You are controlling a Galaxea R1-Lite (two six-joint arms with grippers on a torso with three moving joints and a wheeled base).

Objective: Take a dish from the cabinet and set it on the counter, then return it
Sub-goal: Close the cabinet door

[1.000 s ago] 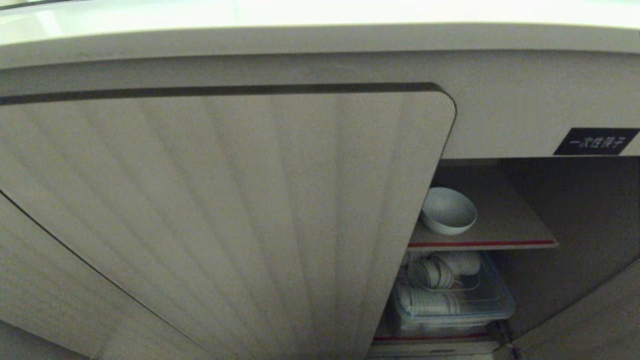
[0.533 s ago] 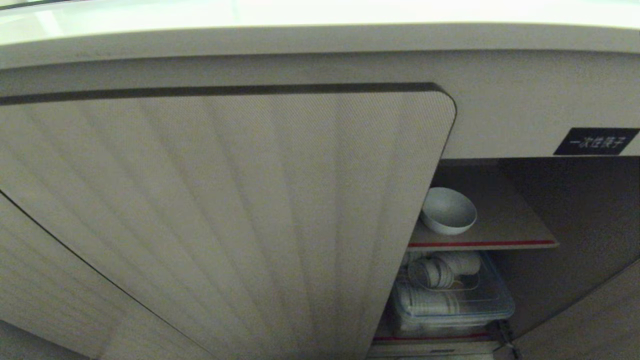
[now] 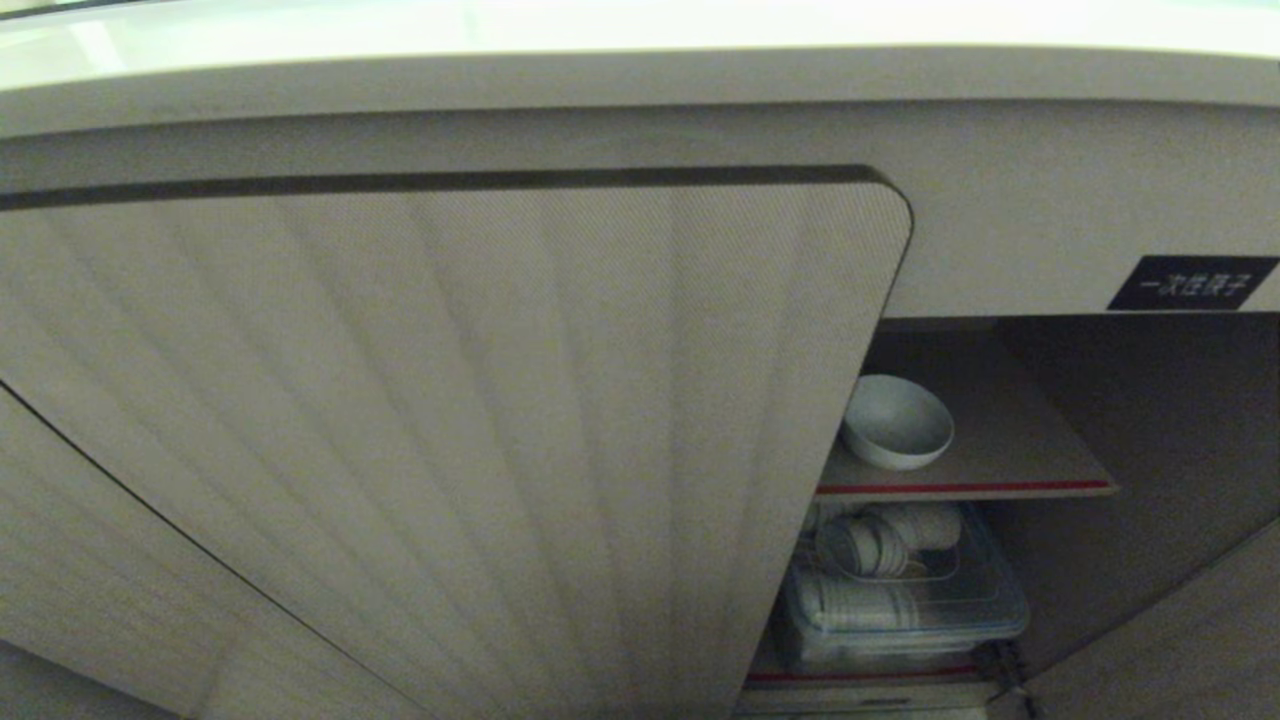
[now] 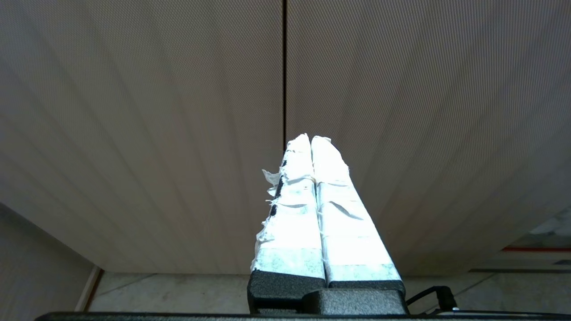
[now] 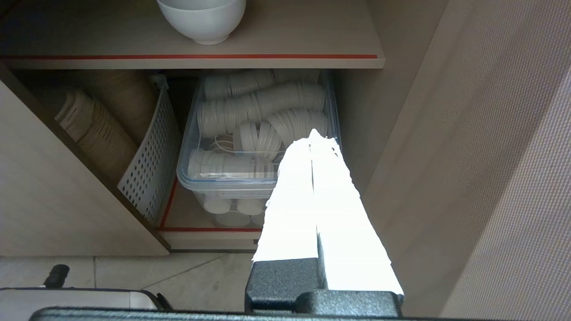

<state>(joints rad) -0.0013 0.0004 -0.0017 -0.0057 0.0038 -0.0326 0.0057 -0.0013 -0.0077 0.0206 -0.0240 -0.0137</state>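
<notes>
While one dish point(image 3: 896, 422) sits shelved, two claws stay away

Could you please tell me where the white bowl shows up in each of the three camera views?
Head view: bowl on the upper shelf, right of the open door.
Left wrist view: not in it.
Right wrist view: bowl at the top edge, cut off.
Shared landmark: the shelf's red edge.
</notes>
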